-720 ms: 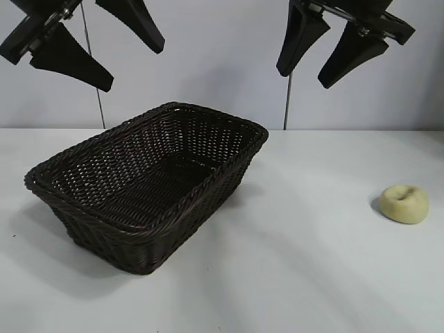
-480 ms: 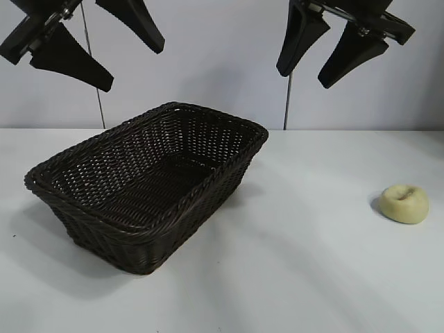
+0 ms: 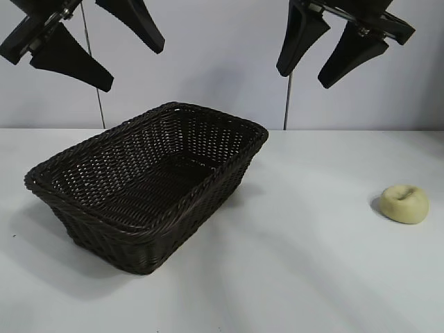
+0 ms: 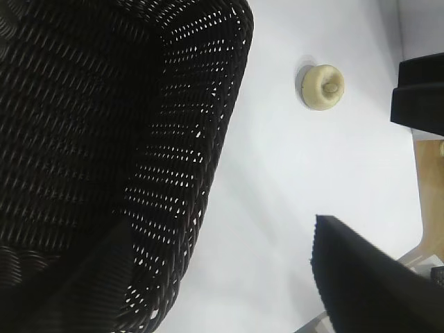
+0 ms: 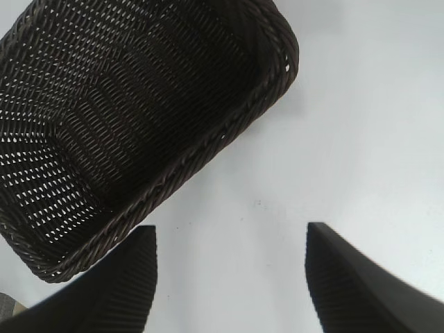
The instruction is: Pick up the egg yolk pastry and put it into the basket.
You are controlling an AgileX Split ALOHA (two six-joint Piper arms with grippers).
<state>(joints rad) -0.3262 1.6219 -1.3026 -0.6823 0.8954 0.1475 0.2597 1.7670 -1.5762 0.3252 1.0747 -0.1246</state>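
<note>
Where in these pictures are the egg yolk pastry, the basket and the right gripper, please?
egg yolk pastry (image 3: 404,203): exterior view, its domed top.
basket (image 3: 208,179): exterior view, its braided rim.
right gripper (image 3: 316,64): exterior view, midway between its open fingertips.

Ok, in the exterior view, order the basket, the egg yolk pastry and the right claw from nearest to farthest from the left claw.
1. basket, just below the left claw.
2. right claw, raised, across at the right.
3. egg yolk pastry, low on the table, far right.
</note>
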